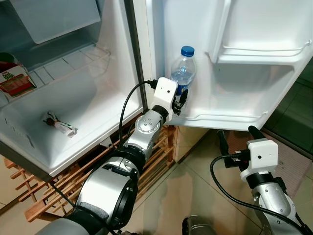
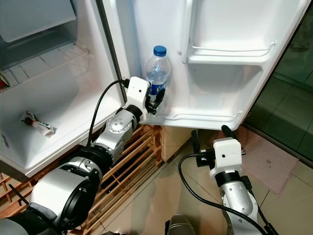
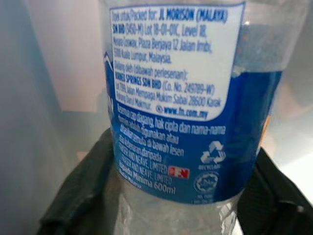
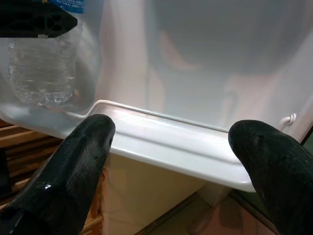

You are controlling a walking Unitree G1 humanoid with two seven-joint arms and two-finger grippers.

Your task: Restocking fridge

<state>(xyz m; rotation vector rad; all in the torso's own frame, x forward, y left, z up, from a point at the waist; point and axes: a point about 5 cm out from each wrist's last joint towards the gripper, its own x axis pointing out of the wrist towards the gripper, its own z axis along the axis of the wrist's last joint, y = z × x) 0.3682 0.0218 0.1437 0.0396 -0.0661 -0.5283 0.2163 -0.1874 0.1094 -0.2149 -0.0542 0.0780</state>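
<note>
Our left gripper (image 1: 182, 100) has its fingers clamped on the clear blue-capped plastic water bottle (image 1: 184, 71), standing it in the white fridge door's lower shelf (image 1: 230, 119) at its hinge-side corner, while our right gripper (image 1: 237, 136) waits below with fingers apart.

A clear plastic water bottle (image 3: 181, 122) stood upright, very close to the lens. Its label was blue below with a white panel of small printed text above; a recycling mark and "600ml" were legible near the lower edge. Ribbed clear plastic showed beneath the label. The left gripper (image 3: 176, 196) had one black finger (image 3: 78, 191) against each side of the bottle's lower body. Behind was a pale, blurred white surface (image 3: 58, 58).
</note>
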